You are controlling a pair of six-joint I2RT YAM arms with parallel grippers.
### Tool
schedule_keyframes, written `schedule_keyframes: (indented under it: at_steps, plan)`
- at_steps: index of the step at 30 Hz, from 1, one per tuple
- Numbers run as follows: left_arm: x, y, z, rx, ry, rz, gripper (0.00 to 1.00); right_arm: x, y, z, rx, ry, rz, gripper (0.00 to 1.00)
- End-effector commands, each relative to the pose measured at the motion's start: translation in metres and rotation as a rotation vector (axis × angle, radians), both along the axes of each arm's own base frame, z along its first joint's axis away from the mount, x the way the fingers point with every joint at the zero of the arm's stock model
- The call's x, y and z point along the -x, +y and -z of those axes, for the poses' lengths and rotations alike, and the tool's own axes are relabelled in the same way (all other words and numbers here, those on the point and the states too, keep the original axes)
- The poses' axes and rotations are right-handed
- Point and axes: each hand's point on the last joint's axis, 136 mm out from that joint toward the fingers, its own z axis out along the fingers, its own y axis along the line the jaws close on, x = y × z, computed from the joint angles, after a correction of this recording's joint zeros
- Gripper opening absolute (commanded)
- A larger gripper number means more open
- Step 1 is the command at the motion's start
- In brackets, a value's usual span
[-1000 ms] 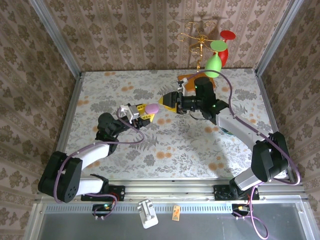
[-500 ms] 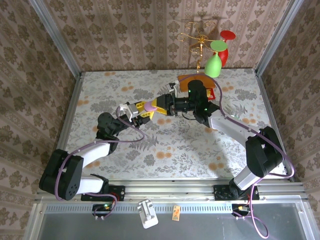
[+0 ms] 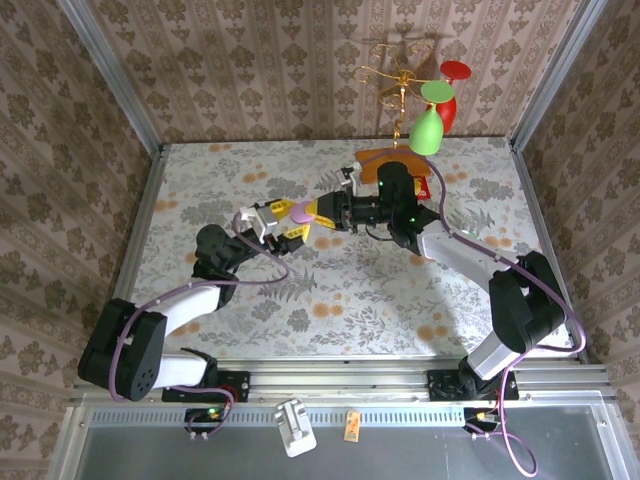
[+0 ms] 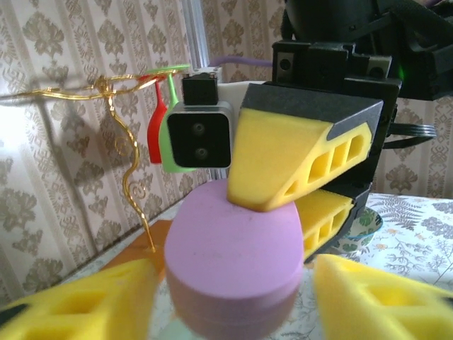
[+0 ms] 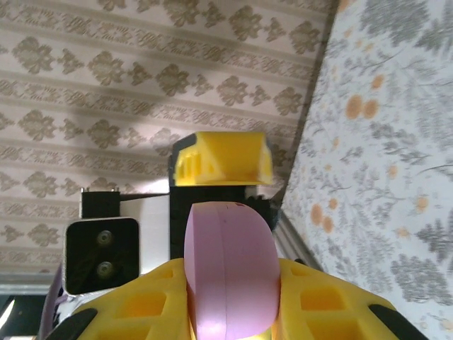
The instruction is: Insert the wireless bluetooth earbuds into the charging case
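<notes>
Right gripper point(image 5: 230, 294) has closed onto the lilac charging case point(image 4: 233, 262), now pinching it; left gripper point(image 4: 241, 308) has let go, jaws wide, fingers flanking the case.

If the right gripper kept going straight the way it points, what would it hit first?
The right gripper grips the lilac case, so that comes first. Just beyond it, the gripper would likely meet the left gripper, which faces it head-on and stands open.
</notes>
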Motion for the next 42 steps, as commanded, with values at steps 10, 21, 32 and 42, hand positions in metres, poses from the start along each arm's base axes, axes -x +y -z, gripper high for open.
schedule_keyframes:
  at_steps: [10,21,32,42]
  plan:
    - [0.014,0.009,0.076,-0.265,0.171,-0.108,0.92,-0.059,-0.076,0.127,0.336,0.11,0.275,0.24]
    - [0.02,0.002,0.093,-0.337,0.219,-0.072,0.95,-0.076,-0.086,0.207,0.475,0.231,0.328,0.24]
    - [-0.002,0.013,0.087,-0.287,0.283,-0.172,0.97,-0.069,-0.105,0.212,0.619,0.182,0.338,0.49]
    - [-0.064,0.124,0.066,-0.228,0.233,-0.79,1.0,-0.078,-0.165,0.14,0.916,-0.2,0.473,0.9]
